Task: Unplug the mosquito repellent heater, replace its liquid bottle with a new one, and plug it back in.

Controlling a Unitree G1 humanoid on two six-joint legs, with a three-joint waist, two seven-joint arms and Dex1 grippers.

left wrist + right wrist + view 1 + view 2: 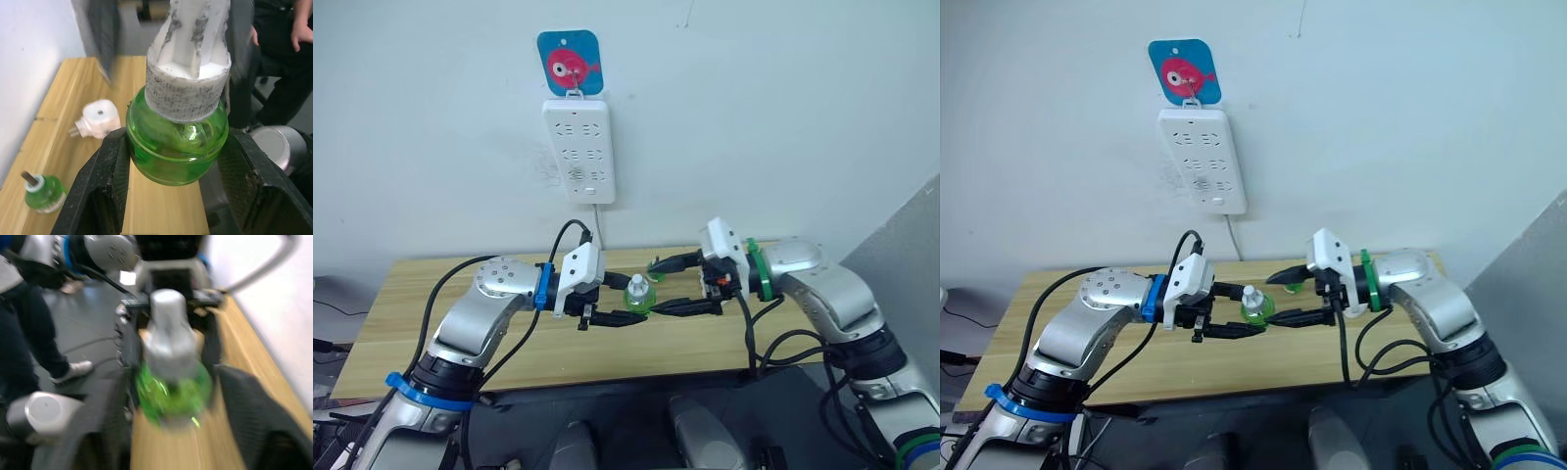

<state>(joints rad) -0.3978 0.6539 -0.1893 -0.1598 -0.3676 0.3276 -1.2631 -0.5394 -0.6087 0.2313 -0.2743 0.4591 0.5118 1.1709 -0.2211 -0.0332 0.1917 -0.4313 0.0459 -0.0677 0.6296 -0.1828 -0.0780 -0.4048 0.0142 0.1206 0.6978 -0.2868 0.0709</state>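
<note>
1. Left eye view: the left end effector is clamped on a green liquid bottle with a white cap, held above the wooden bench. The right end effector reaches in from the opposite side, its two black fingers spread apart, one above and one below the bottle's level. A white power strip hangs on the wall above the bench, under a blue tag with a pink fish.

2. Right eye view: the same scene; the bottle sits upright between the two end effectors, and the right one's fingers flank it without clearly pressing on it.

3. Left wrist view: the black fingers press on both sides of the bottle's green body. Beyond it, the mosquito repellent heater lies on the bench, unplugged, its prongs pointing toward the wall side. A second green bottle with a bare wick stands on the bench, apart from the heater. A person in dark clothes is beside the bench.

4. Right wrist view: the picture is blurred; the right end effector's fingers appear to stand wide either side of the held bottle, with the left end effector behind it. A person's leg and shoe show on the floor.
</note>
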